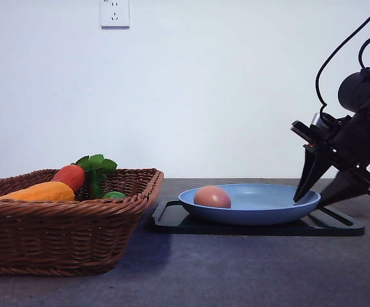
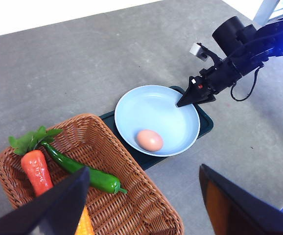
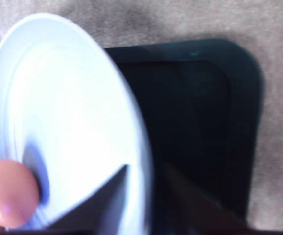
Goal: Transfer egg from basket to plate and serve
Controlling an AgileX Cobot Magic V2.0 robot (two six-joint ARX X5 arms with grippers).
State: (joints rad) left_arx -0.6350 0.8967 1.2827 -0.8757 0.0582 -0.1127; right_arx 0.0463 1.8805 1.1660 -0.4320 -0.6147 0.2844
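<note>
**Right gripper straddling the plate rim, egg resting in the plate**

From my remote station, the front view shows the egg [image 1: 212,197] lying inside the light-blue plate [image 1: 268,208], toward the side nearest the basket [image 1: 63,233]. The plate sits on a flat black tray [image 1: 338,225] on the grey table [image 1: 236,275].

The right gripper [image 1: 318,193] is lowered at the plate's far-right edge. Its jaws are parted, one finger pointing down inside the rim and the other outside it, over the tray. In the right wrist view I see the rim passing between the two fingers [image 3: 100,200]; I cannot tell whether they touch it. The egg is well apart from this gripper.

The left gripper [image 2: 141,205] hangs above the basket with its fingers spread wide and nothing between them.

The basket stands just beside the tray and holds a red-orange vegetable [image 2: 35,169] with green leaves, a green pepper [image 2: 85,172] and an orange-yellow vegetable [image 1: 41,191].
</note>
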